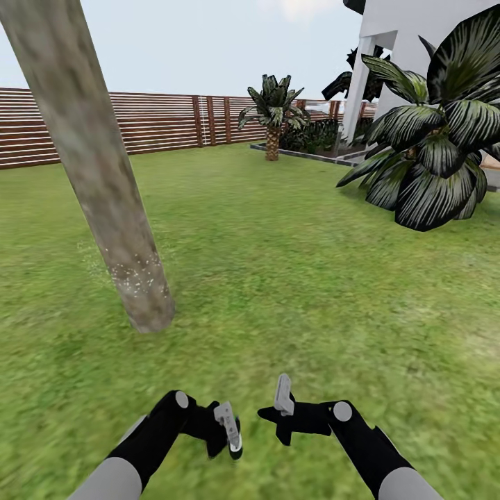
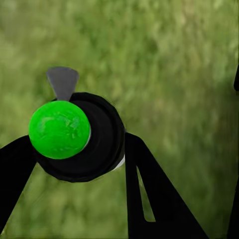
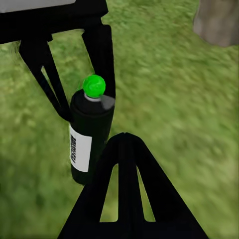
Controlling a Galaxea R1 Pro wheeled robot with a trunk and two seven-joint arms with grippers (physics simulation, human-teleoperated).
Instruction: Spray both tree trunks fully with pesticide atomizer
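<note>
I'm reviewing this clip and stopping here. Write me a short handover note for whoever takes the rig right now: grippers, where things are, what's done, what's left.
Left gripper: shut on the pesticide atomizer, a dark can with a green top, held low over the lawn.
Right gripper: holds nothing; whether it is open or shut cannot be told.
Tree trunk: ahead and to the left, leaning in the head view. White pesticide specks sit in a band near its base.
Done: atomizer picked up; low part of this trunk sprayed.
Left: the bark above the band looks bare, so keep spraying it; then do the second tree.
</note>
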